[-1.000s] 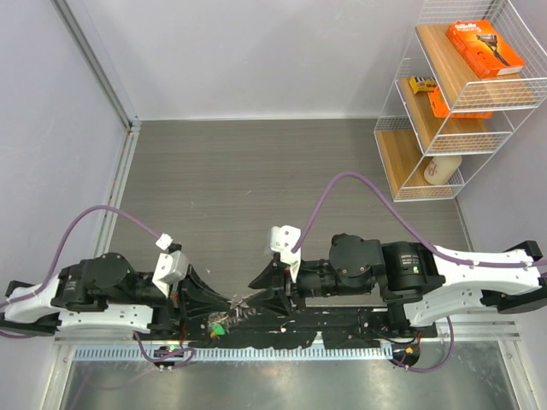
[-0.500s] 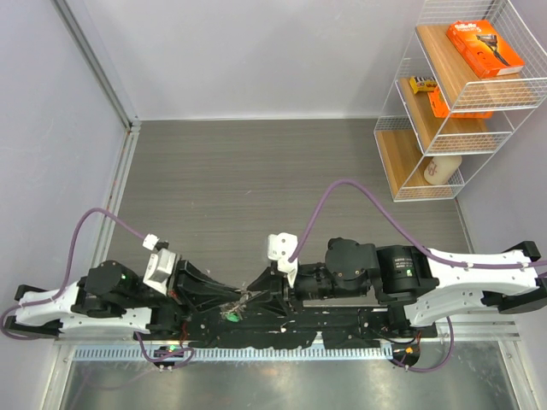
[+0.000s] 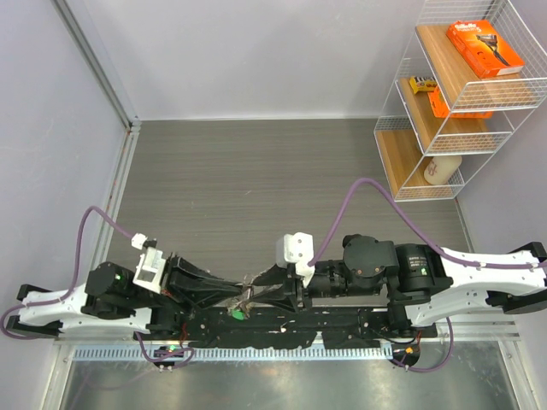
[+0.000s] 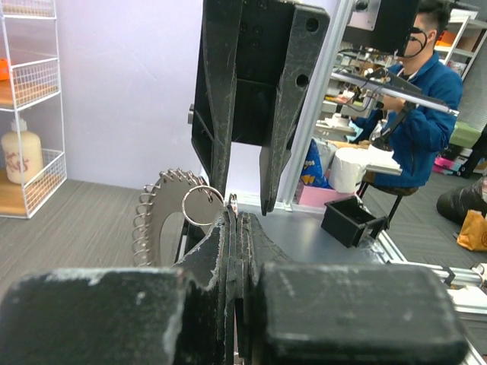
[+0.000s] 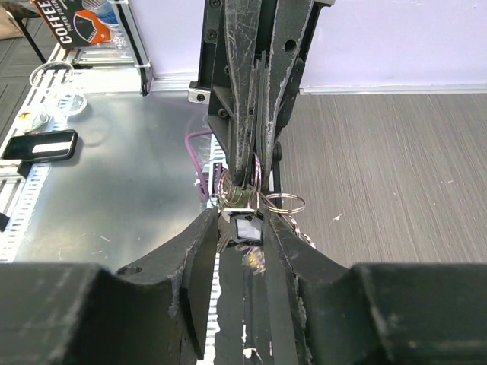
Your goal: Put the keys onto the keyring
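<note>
The left fingers (image 4: pixel 217 247) are pressing tight together and clenching the keyring (image 4: pixel 181 199) at their tips. Its thin silver ring is standing up just beside them, with a curved grey plate edged with small metal rings behind it. The right fingers (image 5: pixel 199 258) are standing apart, reaching in from the opposite side and straddling the left tips, so the two pairs are meeting nose to nose. A black-headed key (image 5: pixel 246 228) is sitting in the gap between the right fingers, just under the bunch of silver rings. A sliver of space is showing on one side of it; whether the other finger is touching it I cannot tell. A bright green tag (image 3: pixel 237 313) is showing just beside the meeting point in the top view.

All of this is taking place near the black rail (image 3: pixel 325 329) at the near edge of the worktop (image 3: pixel 256 188), between the two arm bases, with the grey wood-grain surface stretching away beyond. Further out, a white wire shelf (image 3: pixel 453 111) is sitting at the far right, carrying an orange box (image 3: pixel 485 47) on top and a pale bottle (image 3: pixel 441 169) at the bottom.
</note>
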